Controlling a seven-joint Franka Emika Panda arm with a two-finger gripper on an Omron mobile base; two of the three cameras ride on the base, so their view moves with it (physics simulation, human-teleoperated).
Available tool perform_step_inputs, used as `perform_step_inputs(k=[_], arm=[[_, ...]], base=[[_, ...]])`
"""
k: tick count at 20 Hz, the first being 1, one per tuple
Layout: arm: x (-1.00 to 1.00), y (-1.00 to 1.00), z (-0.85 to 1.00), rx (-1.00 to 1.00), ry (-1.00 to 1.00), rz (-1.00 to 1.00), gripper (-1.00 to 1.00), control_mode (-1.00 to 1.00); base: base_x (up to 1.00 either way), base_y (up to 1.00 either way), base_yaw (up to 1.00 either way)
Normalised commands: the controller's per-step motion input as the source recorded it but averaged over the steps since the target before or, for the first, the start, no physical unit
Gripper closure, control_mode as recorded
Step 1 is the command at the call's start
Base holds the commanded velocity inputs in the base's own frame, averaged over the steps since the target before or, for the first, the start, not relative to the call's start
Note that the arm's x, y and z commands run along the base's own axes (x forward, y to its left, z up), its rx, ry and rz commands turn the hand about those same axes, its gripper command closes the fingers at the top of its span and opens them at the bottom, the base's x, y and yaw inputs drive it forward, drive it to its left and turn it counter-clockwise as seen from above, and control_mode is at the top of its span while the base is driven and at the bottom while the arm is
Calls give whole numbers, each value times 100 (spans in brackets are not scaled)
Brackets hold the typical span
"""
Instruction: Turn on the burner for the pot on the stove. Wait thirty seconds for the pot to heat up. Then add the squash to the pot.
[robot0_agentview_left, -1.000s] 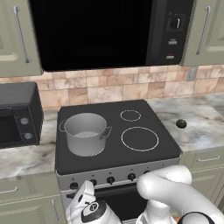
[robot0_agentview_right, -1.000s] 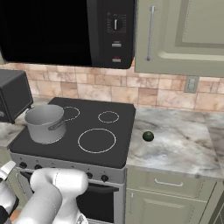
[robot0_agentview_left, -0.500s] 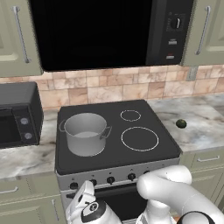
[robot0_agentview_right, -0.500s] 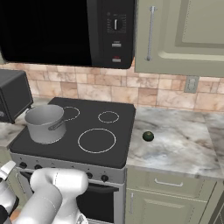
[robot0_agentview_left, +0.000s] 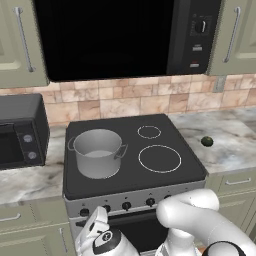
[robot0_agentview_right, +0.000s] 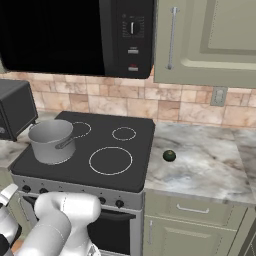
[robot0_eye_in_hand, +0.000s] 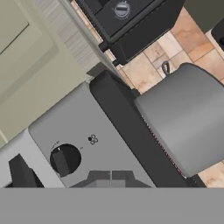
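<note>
The stove (robot0_agentview_left: 132, 172) is seen between 2 stretches of marble surface (robot0_agentview_right: 200, 165), with a microwave (robot0_agentview_left: 115, 35) mounted above it. A toaster oven (robot0_agentview_left: 20, 131) is placed on the surface at the left of the stove. The pot (robot0_agentview_left: 97, 151) is set on the front left part of the black glass top, so the burner under it is covered. 2 thin white rings are marked on the right half of the glass, the large ring (robot0_agentview_left: 159, 158) in front and the small ring (robot0_agentview_left: 149, 131) behind it. The squash (robot0_agentview_right: 169, 155) is lying on the surface just to the right of the stove, well apart from the pot. A row of small black knobs is placed along the silver front panel (robot0_eye_in_hand: 74, 131). In the hand view, 1 knob (robot0_eye_in_hand: 64, 159) is seen close ahead, with the pot above and behind it. The end effector (robot0_agentview_left: 97, 225) is held low in front of the panel, at its left end, and its fingers are closed together with nothing between them.
</note>
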Motion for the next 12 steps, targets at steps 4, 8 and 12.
perform_step_inputs(k=[4, 8, 12], arm=[[0, 0, 0, 0, 0, 0, 100, -100], [0, 0, 0, 0, 0, 0, 100, -100], [0, 0, 0, 0, 0, 0, 100, -100]], base=[[0, 0, 0], [0, 0, 0], [0, 0, 0]])
